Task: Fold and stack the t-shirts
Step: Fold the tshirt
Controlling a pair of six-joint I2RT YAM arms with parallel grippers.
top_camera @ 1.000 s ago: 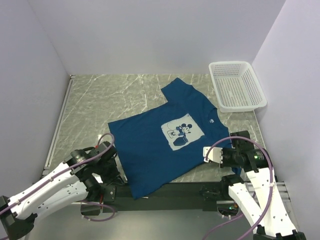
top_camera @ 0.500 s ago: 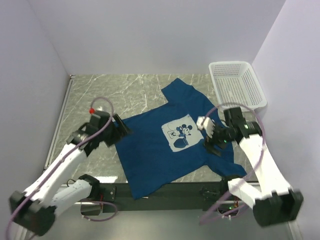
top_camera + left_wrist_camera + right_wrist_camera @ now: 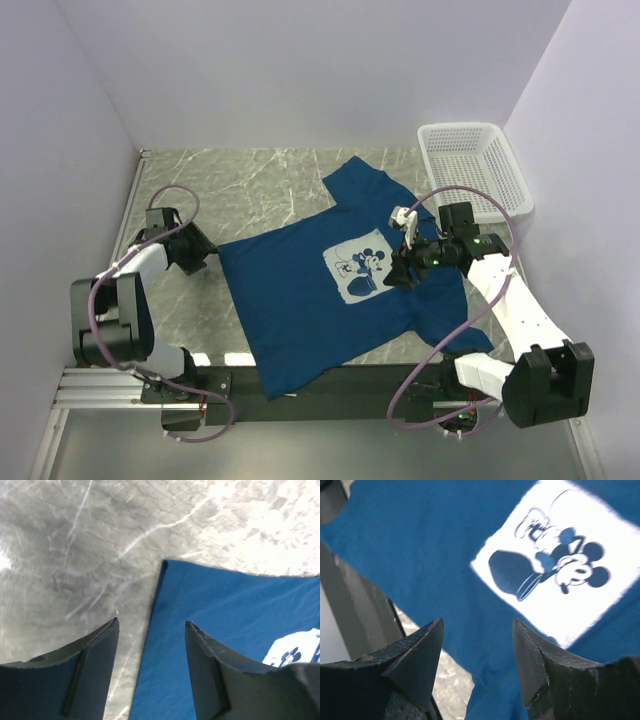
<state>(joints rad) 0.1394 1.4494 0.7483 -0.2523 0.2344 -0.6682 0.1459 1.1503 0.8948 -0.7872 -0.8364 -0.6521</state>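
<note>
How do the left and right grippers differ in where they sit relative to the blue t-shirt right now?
The left gripper is at the t-shirt corner, one finger over the bare marble table and the other over cloth. The right gripper is above the t-shirt's middle.
The t-shirt's edge runs between the left gripper's fingers, while the mouse print lies ahead of the right gripper's.
Both are open and hold nothing.

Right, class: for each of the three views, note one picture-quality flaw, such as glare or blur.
Left wrist: glare bleaches the marble table at upper right. Right wrist: the print on the t-shirt looks blurred. Top external: glare on the table's front edge at lower left.
</note>
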